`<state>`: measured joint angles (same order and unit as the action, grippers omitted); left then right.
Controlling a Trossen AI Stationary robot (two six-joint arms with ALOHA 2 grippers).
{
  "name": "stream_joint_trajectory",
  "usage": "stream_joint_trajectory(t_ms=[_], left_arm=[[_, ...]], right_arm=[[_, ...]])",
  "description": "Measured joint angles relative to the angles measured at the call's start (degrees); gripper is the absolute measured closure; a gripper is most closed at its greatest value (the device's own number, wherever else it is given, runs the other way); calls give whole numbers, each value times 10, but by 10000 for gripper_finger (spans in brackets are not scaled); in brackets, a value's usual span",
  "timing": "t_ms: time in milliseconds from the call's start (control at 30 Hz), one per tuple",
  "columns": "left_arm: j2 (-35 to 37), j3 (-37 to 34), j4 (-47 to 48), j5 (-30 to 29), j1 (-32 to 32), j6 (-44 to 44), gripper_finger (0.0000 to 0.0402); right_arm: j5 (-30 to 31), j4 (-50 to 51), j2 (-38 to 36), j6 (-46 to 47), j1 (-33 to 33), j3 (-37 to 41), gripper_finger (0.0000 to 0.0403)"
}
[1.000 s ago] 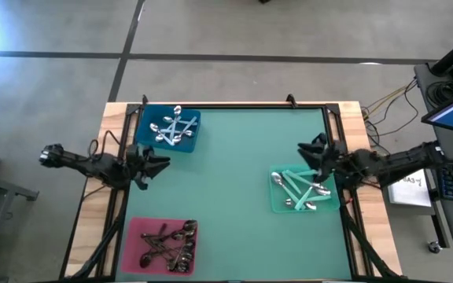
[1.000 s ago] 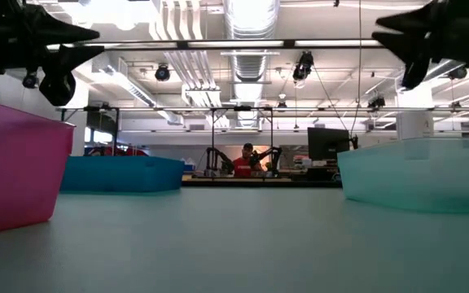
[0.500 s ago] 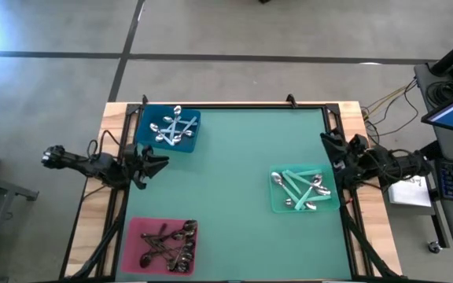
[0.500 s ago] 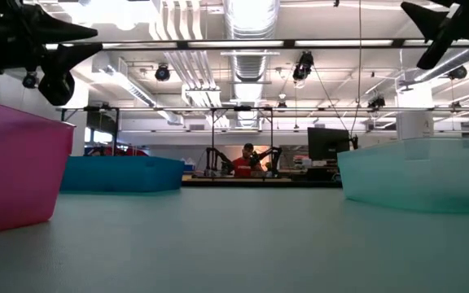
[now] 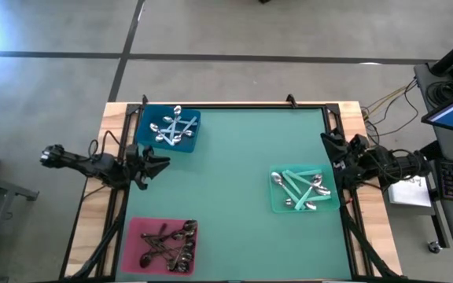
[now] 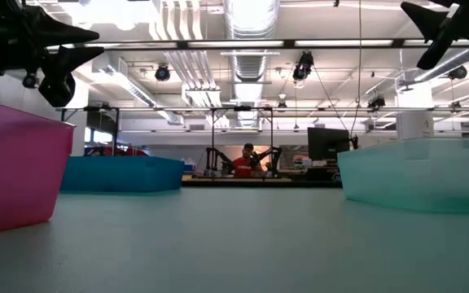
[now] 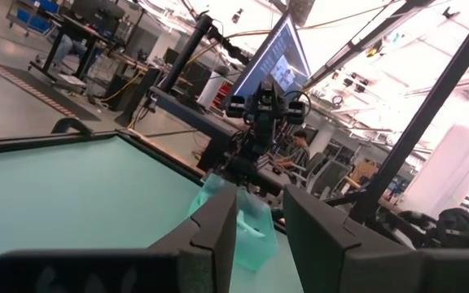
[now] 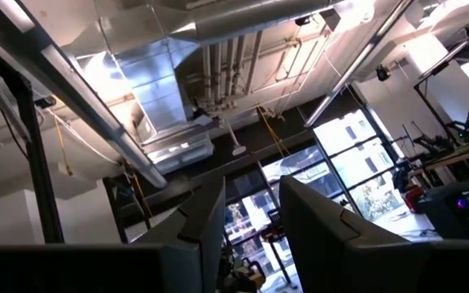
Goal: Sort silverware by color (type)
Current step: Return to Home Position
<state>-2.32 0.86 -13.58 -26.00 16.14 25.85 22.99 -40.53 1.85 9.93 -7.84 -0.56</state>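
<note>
On the green table (image 5: 242,157), left pincer (image 5: 160,165) and right pincer (image 5: 329,148) hang released at opposite edges.

right gripper (image 8: 251,191): is tilting upward, facing the room's ceiling rather than any work surface
fingers (image 8: 192,236): two dark ones are standing a little apart, and a strip of the room is showing through the gap
duct (image 8: 157,85): a wide silvery metal one is hanging under the ceiling, beyond the fingers
pipes (image 8: 233,53): several pale ones are running side by side next to the duct
beam (image 8: 72,77): a long pale one is slanting across beside the duct
post (image 8: 32,171): a thin dark one is rising toward the ceiling
windows (image 8: 355,155): tall panes are glowing with daylight beyond the fingers
equipment (image 8: 454,207): dark shapes are sitting near the windows, too unclear to name
</note>
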Motion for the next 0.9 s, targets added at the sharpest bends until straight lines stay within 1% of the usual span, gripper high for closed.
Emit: stream_joint_trajectory(t_ms=[400,900], left_arm=[[-17,0,0,0,0,0,315],[-41,1,-1,0,0,0,315]], right_arm=[[0,0,24,0,0,0,294],[0,0,25,0,0,0,294]])
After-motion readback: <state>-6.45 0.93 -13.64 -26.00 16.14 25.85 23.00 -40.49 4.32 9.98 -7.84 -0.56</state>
